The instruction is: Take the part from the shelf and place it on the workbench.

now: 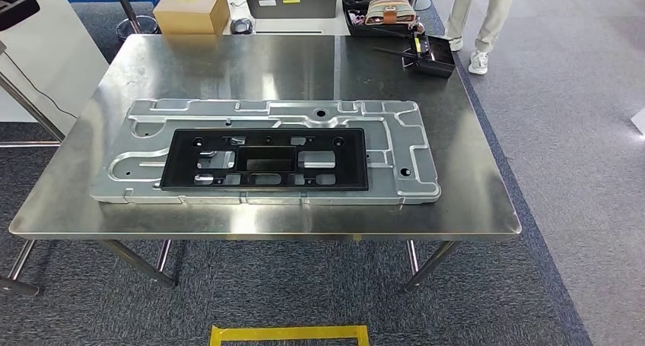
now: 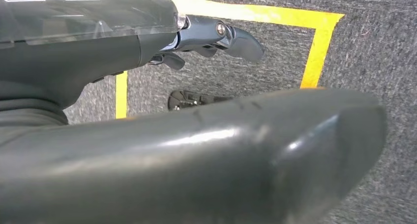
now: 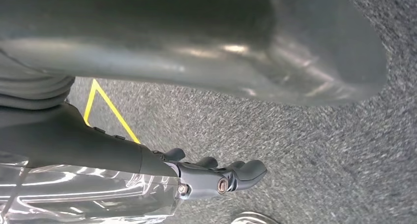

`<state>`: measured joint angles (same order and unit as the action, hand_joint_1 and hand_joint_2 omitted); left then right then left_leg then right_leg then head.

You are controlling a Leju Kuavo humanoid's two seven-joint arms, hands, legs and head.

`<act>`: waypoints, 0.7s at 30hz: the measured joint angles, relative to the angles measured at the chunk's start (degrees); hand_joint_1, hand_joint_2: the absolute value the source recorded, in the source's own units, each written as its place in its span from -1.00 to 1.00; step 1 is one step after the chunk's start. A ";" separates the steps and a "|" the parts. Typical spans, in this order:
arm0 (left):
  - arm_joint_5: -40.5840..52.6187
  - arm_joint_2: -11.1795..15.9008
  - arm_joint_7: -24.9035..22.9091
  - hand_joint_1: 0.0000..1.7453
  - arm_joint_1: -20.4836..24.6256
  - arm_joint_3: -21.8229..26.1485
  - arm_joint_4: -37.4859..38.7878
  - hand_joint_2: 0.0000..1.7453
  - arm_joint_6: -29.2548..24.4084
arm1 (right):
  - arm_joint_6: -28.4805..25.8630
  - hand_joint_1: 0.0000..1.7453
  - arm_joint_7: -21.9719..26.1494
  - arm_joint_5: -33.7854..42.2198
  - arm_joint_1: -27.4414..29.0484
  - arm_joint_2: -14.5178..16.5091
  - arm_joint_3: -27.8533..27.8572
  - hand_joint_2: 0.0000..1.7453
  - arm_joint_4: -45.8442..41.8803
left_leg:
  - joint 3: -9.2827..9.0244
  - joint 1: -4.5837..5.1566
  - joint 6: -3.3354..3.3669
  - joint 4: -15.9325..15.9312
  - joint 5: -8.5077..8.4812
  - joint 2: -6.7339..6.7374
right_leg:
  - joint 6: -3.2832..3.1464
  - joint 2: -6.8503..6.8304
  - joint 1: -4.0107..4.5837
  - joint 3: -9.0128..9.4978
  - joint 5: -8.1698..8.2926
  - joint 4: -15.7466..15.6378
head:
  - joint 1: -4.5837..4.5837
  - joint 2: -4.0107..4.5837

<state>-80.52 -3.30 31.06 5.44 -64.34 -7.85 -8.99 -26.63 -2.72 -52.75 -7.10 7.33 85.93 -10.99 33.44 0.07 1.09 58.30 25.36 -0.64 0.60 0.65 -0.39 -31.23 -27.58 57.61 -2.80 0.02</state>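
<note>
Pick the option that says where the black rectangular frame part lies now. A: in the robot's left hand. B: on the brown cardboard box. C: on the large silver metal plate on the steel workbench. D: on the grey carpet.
C: the black rectangular frame part lies flat on the large silver metal plate atop the steel workbench.

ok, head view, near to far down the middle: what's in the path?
Yellow floor tape → workbench near edge → silver panel with the black frame lying on it → bare benchtop → cardboard box and black case on the white table beyond.
</note>
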 joint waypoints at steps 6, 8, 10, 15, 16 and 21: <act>0.75 0.17 -0.69 -1.00 0.00 -1.14 0.01 -1.00 -0.03 | 0.46 -1.00 -0.53 -1.72 0.00 0.79 -1.56 -1.00 0.07 | 0.01 0.39 0.23 0.15 0.16 0.00 | 0.24 0.00 -0.37 0.08 -0.05 -0.02 | 0.00 0.00; 0.91 0.24 -0.72 -1.00 0.01 -1.42 0.01 -1.00 -0.02 | 0.41 -1.00 -0.80 -2.28 0.02 1.11 -2.10 -1.00 0.14 | 0.02 0.49 0.41 0.26 0.27 0.00 | 0.42 0.00 -0.44 0.12 -0.07 -0.04 | 0.00 0.00; 1.12 0.29 -0.72 -1.00 0.07 -1.80 0.01 -1.00 -0.01 | 0.40 -1.00 -0.95 -2.69 0.00 1.42 -2.53 -1.00 0.19 | 0.01 0.56 0.68 0.24 0.33 -0.03 | 0.67 -0.08 -0.49 0.23 -0.07 -0.13 | 0.00 0.00; 1.70 0.28 -1.00 -1.00 0.34 -2.47 0.00 -1.00 -0.01 | 0.66 -1.00 -1.08 -2.93 -0.06 1.62 -3.22 -1.00 0.20 | -0.72 -0.16 1.67 -1.15 -0.32 -0.24 | 1.28 -0.36 -0.50 -3.21 -5.25 8.14 | 0.00 0.00; 1.77 0.28 -1.07 -1.00 0.35 -2.54 0.00 -1.00 -0.01 | 0.76 -1.00 -1.05 -2.92 -0.03 1.64 -3.31 -1.00 0.21 | -0.69 -0.15 1.69 -1.14 -0.32 -0.36 | 1.37 -0.36 -0.56 -5.07 -6.99 11.92 | 0.00 0.00; 1.94 0.27 -1.25 -1.00 0.40 -2.99 0.00 -1.00 0.06 | 1.37 -1.00 -0.68 -2.72 0.07 1.66 -3.55 -1.00 0.20 | -0.76 -0.34 1.01 -0.69 -0.09 -2.06 | 1.55 0.51 -1.16 -2.82 -2.36 6.96 | 0.00 0.00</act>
<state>-78.58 -3.03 29.81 5.84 -67.33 -7.85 -8.93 -25.26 -3.40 -55.47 -7.03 8.99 82.38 -10.80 32.68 -0.27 2.10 57.62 25.27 -2.71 2.16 1.16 -1.55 -34.05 -29.94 64.58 -2.80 0.02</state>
